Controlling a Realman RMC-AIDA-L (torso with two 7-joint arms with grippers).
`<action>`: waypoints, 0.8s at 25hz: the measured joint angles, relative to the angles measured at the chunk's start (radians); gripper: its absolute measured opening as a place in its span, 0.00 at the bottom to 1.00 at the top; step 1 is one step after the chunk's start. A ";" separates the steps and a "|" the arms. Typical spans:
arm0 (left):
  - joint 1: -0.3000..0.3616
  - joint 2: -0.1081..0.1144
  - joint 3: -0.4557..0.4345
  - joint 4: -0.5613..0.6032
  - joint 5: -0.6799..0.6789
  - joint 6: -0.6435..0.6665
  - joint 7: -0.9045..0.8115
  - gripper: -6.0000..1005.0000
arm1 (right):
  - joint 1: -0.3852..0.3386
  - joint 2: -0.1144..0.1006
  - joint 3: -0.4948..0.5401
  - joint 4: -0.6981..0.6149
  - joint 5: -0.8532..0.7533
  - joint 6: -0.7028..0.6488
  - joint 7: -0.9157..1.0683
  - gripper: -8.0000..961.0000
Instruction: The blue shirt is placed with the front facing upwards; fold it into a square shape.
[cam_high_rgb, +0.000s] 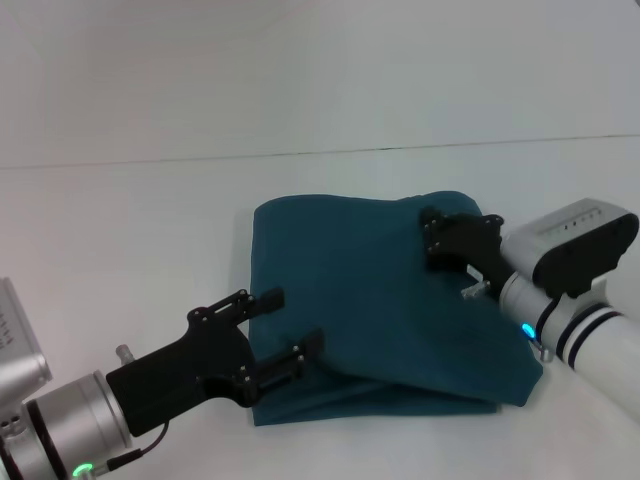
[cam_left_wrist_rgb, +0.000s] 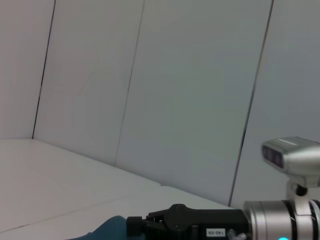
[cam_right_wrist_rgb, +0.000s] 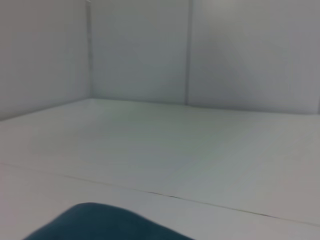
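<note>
Folding near complete, the blue shirt (cam_high_rgb: 370, 300) was flanked by the released left tool (cam_high_rgb: 283, 333); the right tool (cam_high_rgb: 452, 240), grip undeterminable, required withdrawal.

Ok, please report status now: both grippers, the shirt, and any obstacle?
Left gripper open at shirt's near-left edge. Right gripper over far-right corner. Blue shirt folded to rough square, plain side up. No obstacle seen on table.
</note>
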 joint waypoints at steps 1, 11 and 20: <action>0.000 0.000 0.000 0.000 0.000 0.000 0.001 0.71 | 0.004 0.000 0.027 -0.002 0.003 0.023 0.000 0.01; -0.005 0.002 0.005 0.023 0.000 0.000 0.027 0.71 | -0.052 -0.010 0.222 -0.051 0.002 -0.020 0.047 0.01; -0.008 -0.001 0.013 0.027 0.011 -0.068 0.036 0.71 | -0.261 -0.011 0.153 -0.032 -0.139 -0.451 0.062 0.01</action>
